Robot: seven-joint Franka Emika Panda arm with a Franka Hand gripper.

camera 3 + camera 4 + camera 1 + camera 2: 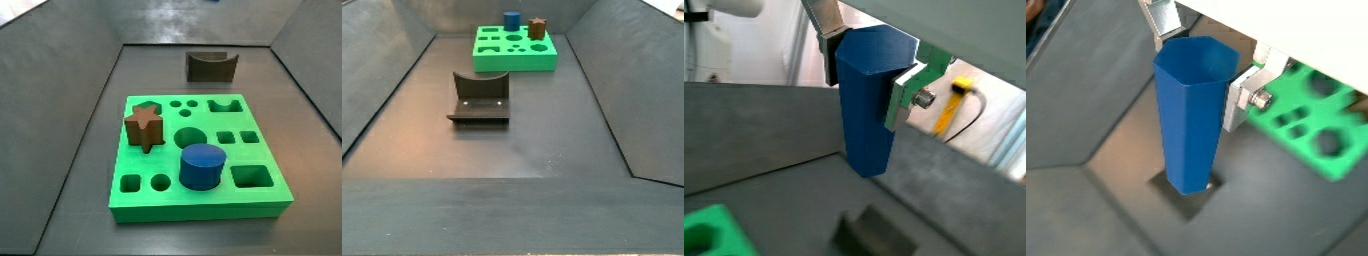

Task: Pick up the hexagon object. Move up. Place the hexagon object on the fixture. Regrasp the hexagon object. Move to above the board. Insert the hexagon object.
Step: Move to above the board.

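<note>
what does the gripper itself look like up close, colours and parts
The gripper shows only in both wrist views: flat silver plate fingers with dark pads, a silver bolt on one plate, under a white housing. No cables or markings on it are visible.

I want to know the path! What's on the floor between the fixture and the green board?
Nothing: in both side views the dark floor between fixture and board is bare.

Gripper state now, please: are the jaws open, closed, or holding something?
Gripper: jaws closed on the hexagon object, held upright in both wrist views; the gripper is outside both side views.
</note>
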